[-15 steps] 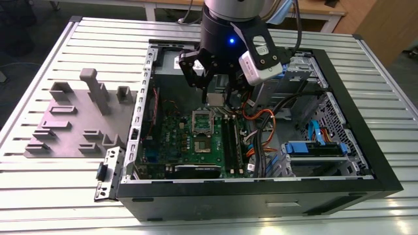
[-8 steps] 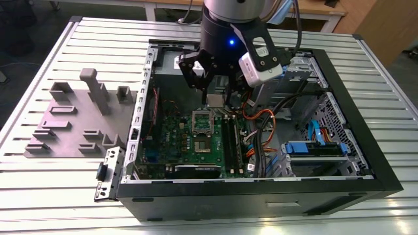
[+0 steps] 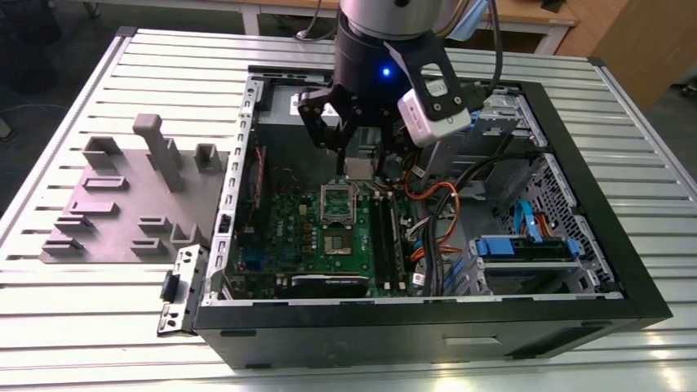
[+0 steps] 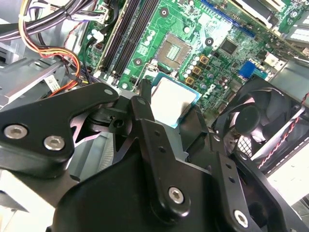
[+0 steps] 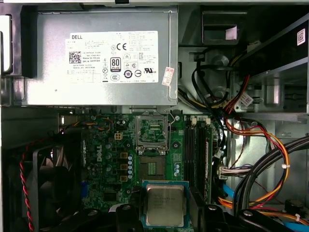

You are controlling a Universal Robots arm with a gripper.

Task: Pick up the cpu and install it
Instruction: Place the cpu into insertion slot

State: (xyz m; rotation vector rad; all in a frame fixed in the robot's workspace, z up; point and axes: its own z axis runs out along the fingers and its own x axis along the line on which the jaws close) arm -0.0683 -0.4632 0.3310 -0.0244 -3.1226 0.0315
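Cpu (image 5: pixel 165 205), which I judge light, stiff and fragile, is gripped by opposite edges of its thin square body in my part-open pincer (image 4: pixel 170 107), hovering above the motherboard (image 5: pixel 104 154) near the empty socket (image 4: pixel 173 48).
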